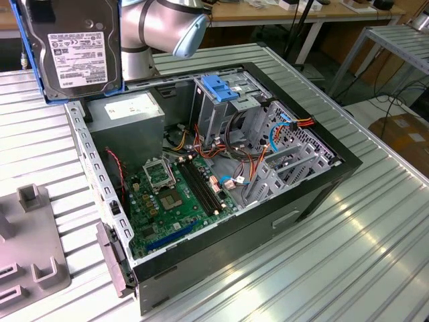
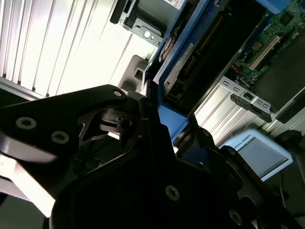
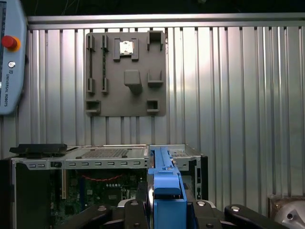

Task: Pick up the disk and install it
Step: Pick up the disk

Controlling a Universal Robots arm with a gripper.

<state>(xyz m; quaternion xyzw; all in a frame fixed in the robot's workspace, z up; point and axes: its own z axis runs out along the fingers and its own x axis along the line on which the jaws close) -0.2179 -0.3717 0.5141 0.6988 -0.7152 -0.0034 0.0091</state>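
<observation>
**Disk [image 1: 82,50] aloft, clear of the case**

Disk is pinched in my pincer [image 3: 166,212], which is pressed tight onto its blue side rails, label face outward in the exterior view. It hangs in the air and touches nothing else. The open computer case [image 1: 315,181] lies below me, and the drive cage [image 1: 224,107] with its blue latch [image 1: 221,86] is well apart from me. To carry well, I judge I should grip only the rails, hold the disk square, and pass above the loose cables [image 1: 255,157] beside the cage.
</observation>
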